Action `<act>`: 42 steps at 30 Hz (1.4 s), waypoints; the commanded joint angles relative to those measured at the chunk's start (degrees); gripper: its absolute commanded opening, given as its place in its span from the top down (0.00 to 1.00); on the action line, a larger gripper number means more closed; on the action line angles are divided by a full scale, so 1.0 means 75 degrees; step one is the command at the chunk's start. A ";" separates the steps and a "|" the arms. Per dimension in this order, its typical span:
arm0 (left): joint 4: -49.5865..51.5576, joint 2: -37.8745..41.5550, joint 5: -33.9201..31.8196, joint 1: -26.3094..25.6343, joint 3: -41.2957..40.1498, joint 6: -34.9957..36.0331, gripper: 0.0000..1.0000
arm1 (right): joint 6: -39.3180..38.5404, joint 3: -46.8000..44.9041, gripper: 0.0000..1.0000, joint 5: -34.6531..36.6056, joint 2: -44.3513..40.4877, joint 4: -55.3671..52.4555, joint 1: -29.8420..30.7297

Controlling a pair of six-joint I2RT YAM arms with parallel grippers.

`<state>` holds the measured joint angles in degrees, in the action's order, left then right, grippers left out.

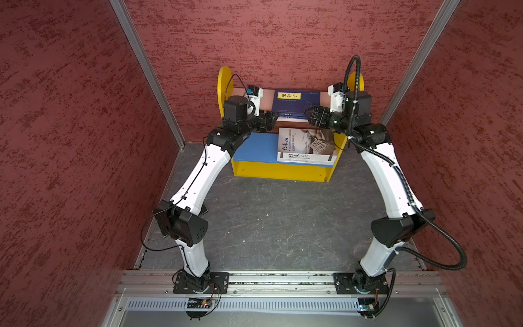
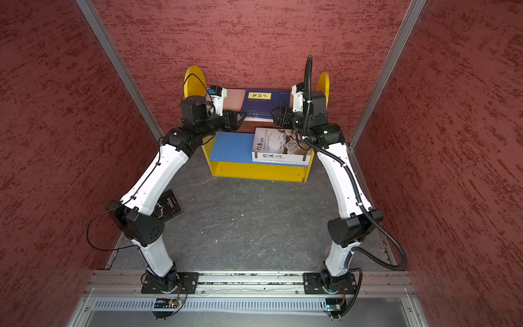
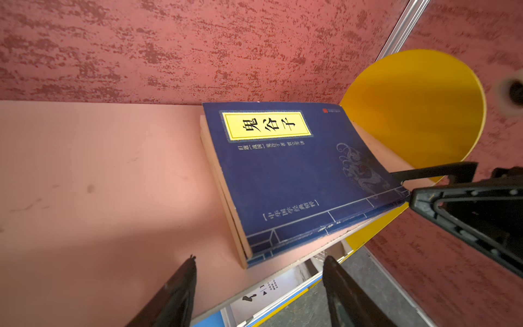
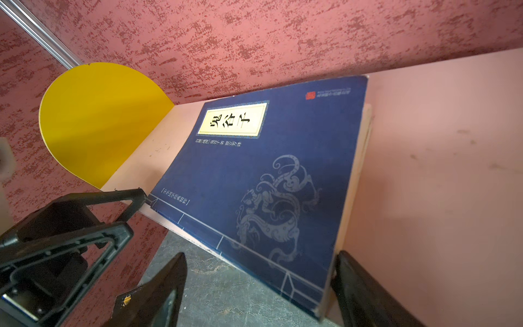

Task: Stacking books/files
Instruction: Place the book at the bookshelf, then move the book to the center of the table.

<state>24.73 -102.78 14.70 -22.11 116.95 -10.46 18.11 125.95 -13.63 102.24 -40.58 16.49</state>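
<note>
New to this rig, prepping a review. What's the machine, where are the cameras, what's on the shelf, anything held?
Two robot arms, the left arm and right arm, sit on a rail. Each ends in a two-finger claw. Two pictures come from one overhead stereo camera, two from wrist cameras. A yellow shelf stands at the back. Two stacked navy books lie on its pink top board, and white books lie on its blue lower board. A black book lies on the table beside the left arm. The left claw and right claw sit by the navy stack's near corners, both open. Nothing is held.
</note>
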 commanded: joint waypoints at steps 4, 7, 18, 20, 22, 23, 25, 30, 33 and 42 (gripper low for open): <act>-0.1070 0.0751 0.0839 0.0390 -0.0631 -0.1136 0.29 | -0.0348 0.0188 0.15 0.0354 -0.0187 0.0053 0.0061; -0.1101 0.1108 0.0899 0.0385 -0.0824 -0.1125 0.27 | -0.0449 0.0177 0.12 0.0521 -0.0295 0.0065 0.0058; -0.0921 0.4030 -0.0849 0.1122 -0.3766 -0.2046 0.19 | -0.0688 -0.0800 0.01 0.1068 -0.1415 0.0699 0.0064; -0.0346 0.4637 -0.1570 0.1543 -0.4412 -0.2501 0.18 | -0.0733 -0.1097 0.01 0.1183 -0.1686 0.0743 0.0056; 0.0521 0.5164 -0.2358 0.2131 -0.5015 -0.3159 0.14 | -0.0730 -0.1417 0.01 0.1228 -0.1985 0.0768 0.0060; 0.0977 0.5323 -0.2593 0.2474 -0.5238 -0.3579 0.13 | -0.0728 -0.1543 0.01 0.1220 -0.2121 0.0812 0.0061; 0.1979 0.5545 -0.2492 0.3502 -0.5790 -0.4525 0.13 | -0.0641 -0.1987 0.01 0.1185 -0.2440 0.0984 0.0063; 0.2589 0.5501 -0.1936 0.5243 -0.7310 -0.5141 0.08 | -0.0329 -0.3161 0.01 0.0717 -0.3263 0.1348 0.0074; 0.2838 0.5132 -0.1957 0.5887 -0.7861 -0.5300 0.00 | -0.0083 -0.3811 0.01 0.0682 -0.3718 0.1359 0.0075; 0.2028 0.4413 -0.1875 0.7828 -0.9170 -0.5452 0.01 | 0.0582 -0.5096 0.01 0.1152 -0.4892 0.1387 0.0097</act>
<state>42.70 -67.92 0.16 34.61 48.69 -50.74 20.58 88.09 -6.72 67.53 -31.79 16.78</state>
